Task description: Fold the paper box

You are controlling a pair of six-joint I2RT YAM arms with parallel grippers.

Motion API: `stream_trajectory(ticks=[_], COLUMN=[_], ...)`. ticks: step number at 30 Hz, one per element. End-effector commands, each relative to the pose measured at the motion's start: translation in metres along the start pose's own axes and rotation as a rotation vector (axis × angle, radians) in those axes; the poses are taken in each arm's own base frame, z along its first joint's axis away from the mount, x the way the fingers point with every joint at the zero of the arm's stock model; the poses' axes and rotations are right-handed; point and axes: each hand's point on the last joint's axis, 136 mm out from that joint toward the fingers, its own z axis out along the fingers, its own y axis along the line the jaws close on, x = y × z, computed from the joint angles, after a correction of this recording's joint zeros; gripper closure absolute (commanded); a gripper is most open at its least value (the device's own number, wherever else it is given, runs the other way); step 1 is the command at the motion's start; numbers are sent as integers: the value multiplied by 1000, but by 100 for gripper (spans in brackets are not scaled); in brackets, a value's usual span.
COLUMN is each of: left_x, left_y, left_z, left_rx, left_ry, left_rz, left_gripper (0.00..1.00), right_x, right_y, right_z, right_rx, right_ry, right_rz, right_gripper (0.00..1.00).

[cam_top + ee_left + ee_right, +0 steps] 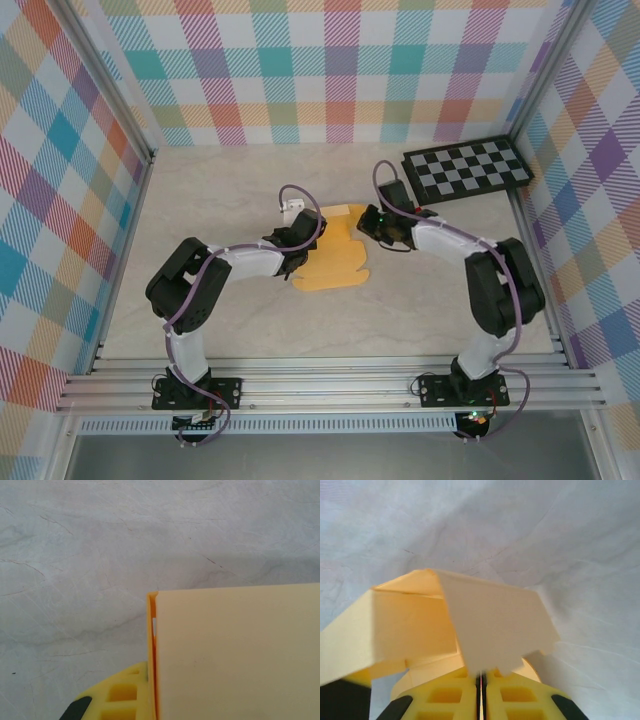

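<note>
The paper box (338, 262) is a tan-yellow die-cut sheet lying mid-table, its far part raised off the surface between the two arms. My left gripper (303, 238) is at the sheet's left edge. In the left wrist view one yellow finger (120, 696) presses against the edge of a folded panel (235, 655), which hides the other finger. My right gripper (376, 226) is at the sheet's right side. Its two yellow fingers (445, 700) are shut with nothing between them, their tips at a notched flap (495, 625), with a raised side panel (395, 630) to the left.
A black-and-grey checkerboard (467, 170) lies at the back right, just behind the right arm. Checked walls close in the pale table (230, 190) on three sides. A metal rail (330, 385) runs along the near edge above the arm bases.
</note>
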Motion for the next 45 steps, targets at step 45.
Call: stream_trajectory(ticks=[45], left_x=[27], left_y=[-10], left_z=[-3], left_rx=[74], left_ry=[72], left_rz=[114], left_gripper=[100], right_x=[15], right_y=[10], right_z=[28], right_rx=[-440], right_ry=[184], right_rz=[-1282], right_gripper=[71])
